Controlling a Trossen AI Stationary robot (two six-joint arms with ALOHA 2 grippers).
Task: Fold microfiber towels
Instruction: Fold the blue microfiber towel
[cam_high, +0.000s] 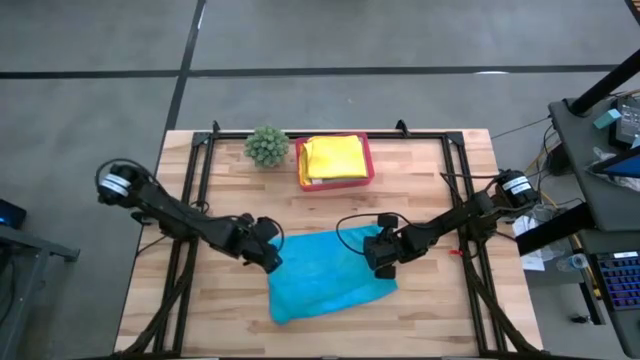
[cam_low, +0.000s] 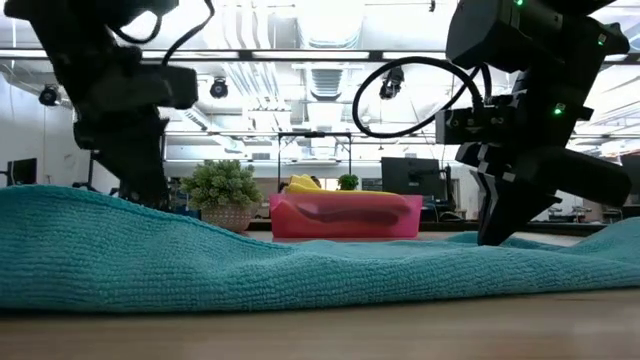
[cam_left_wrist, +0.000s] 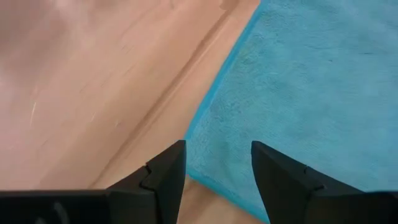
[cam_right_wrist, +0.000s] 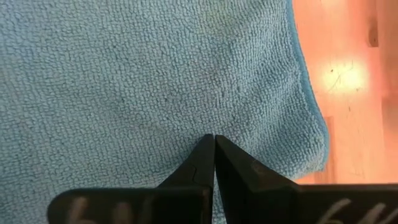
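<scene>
the teal towel (cam_high: 325, 275) is spread on the wooden table (cam_high: 430, 310). the left gripper (cam_left_wrist: 217, 171) is seen parted over its corner in the wrist view; the right gripper (cam_right_wrist: 214, 158) is closed, pressed on cloth. ceiling lights (cam_low: 330, 20) are shown low.

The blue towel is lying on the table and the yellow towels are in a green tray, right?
Not quite. The tray is pink, not green, as the high view shows. The yellow towels do sit in it, and the blue towel does lie on the table.
</scene>
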